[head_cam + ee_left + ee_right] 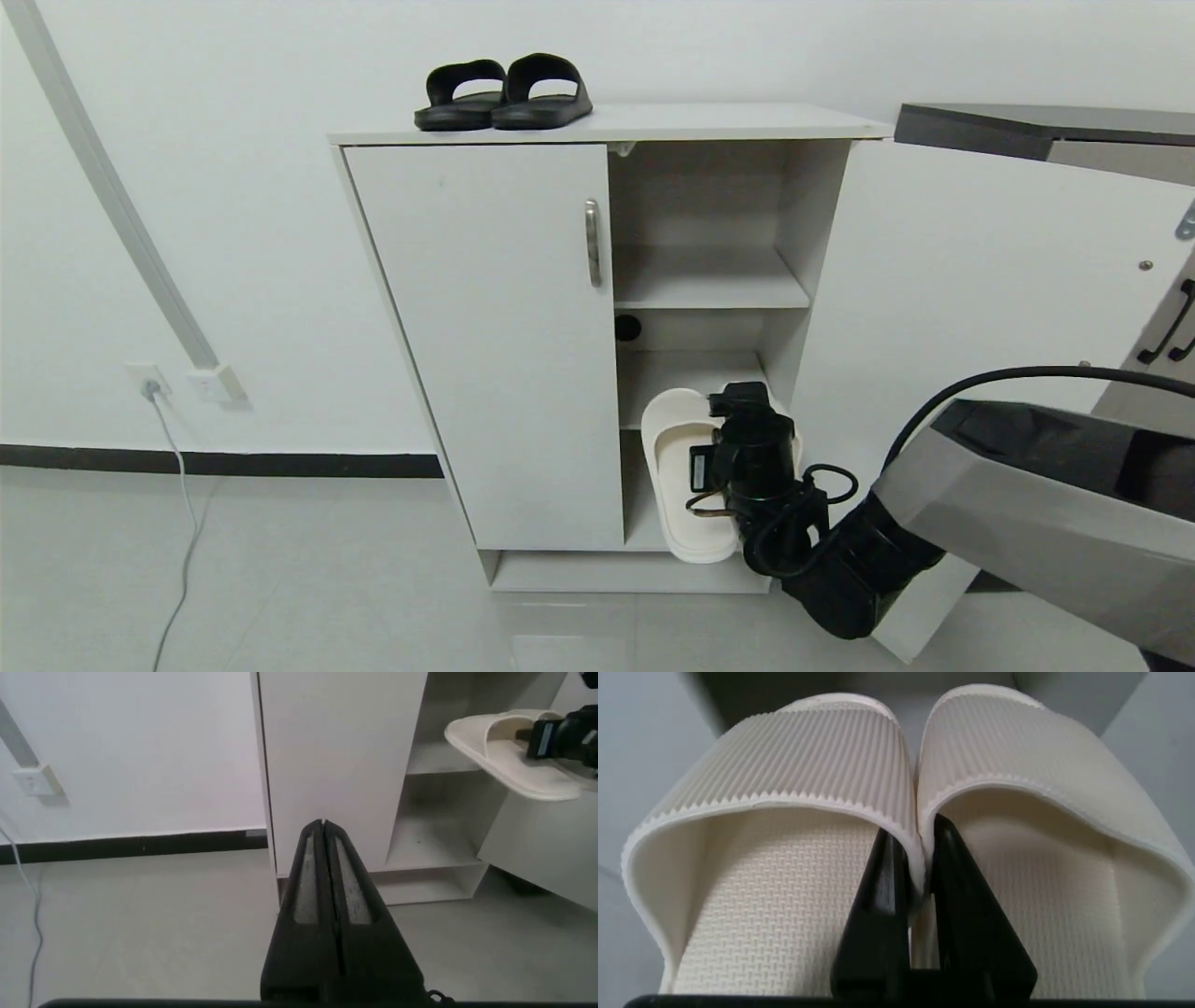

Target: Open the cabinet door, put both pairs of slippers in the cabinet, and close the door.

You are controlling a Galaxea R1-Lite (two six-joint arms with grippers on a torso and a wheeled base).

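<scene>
Two cream, ribbed-strap slippers (785, 775) pinched together in the right pincer (918, 847).

Right arm (1018, 495) wearing a glossy grey shell, black wrist (761, 457) trailing looped black cables (822, 481), left pincer (321, 835) showing black tapering fingers (304, 896)

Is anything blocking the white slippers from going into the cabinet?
Nothing visible does. The door stands open, and the right gripper holds the white slippers in front of the middle shelf.
</scene>
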